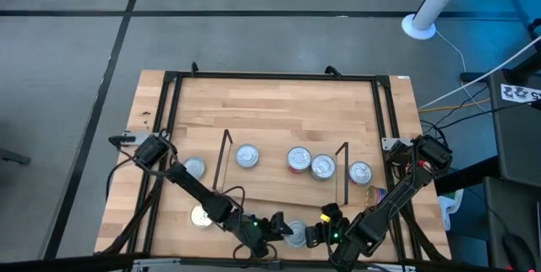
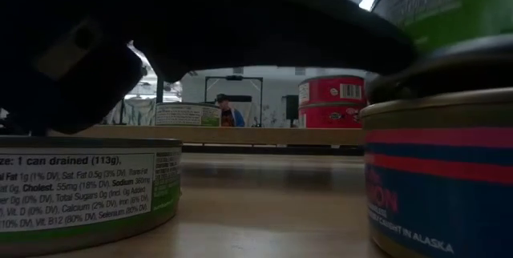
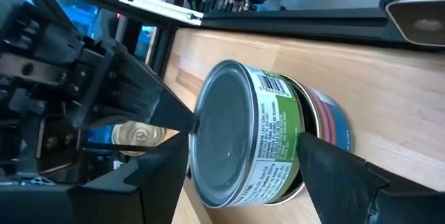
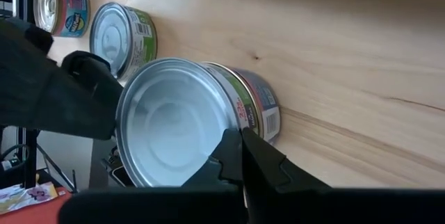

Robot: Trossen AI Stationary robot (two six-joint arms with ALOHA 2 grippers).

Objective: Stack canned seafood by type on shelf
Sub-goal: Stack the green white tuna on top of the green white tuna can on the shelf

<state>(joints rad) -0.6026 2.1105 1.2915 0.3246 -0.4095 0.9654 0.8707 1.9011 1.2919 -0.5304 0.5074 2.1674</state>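
A: Where are the tins right now?

B: On the shelf (image 1: 279,141), between its black wire uprights, three silver-topped tins sit in a loose row: one (image 1: 247,155) toward the left, then a red-labelled tin (image 1: 299,159) touching another (image 1: 323,166). Just outside each upright sits one more, a tin (image 1: 193,168) on the left and a tin (image 1: 360,171) on the right. A gold-topped tin (image 1: 200,216) lies on the tabletop (image 1: 270,95) near the front edge.

A: And the arms?

B: Both meet at the front middle of the table over a green-labelled tin (image 3: 247,144), which sits on top of a blue-and-red tin (image 3: 332,123). The left gripper (image 3: 243,175) has its fingers spread wide, one on each side of the green-labelled tin; I can't tell whether they press on it. The right gripper (image 4: 243,158) is closed, holding nothing, its tip against the tin's silver top.

A: Anything in the low view?

B: Another green-labelled tin (image 2: 80,190) stands at the near left with a nutrition panel facing the camera.
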